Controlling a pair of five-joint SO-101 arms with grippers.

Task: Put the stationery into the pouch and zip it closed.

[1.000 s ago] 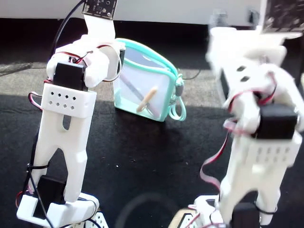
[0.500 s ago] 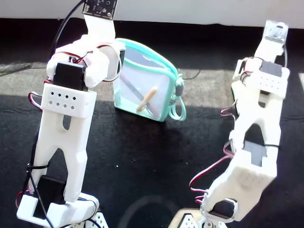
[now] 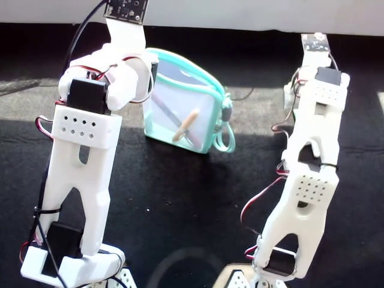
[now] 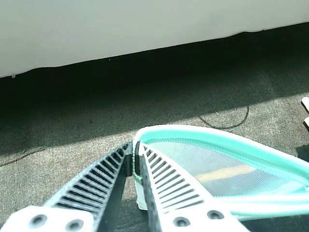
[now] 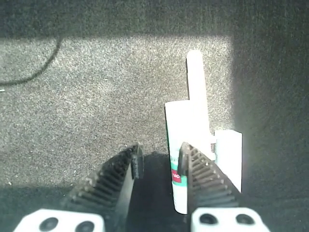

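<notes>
The left gripper (image 4: pixel 133 145) pinched the soft pouch (image 4: pixel 217 164) shut by its rim, standing on the worktop (image 3: pixel 180 198). The right gripper (image 5: pixel 159 154), slightly open and empty, hung over a white tube (image 5: pixel 181 130), probably light, stiff and slippery; its middle seemed the best hold.

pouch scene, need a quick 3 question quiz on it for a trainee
1. True or false: the left tool is shut on the rim of the pouch.
2. Pick one. The right tool is: A) shut on a pen; B) open beside the white stationery; C) inside the pouch.
3. Fill the blank: the white stationery lies on the ___.
Key: 1 true; 2 B; 3 table.
</notes>
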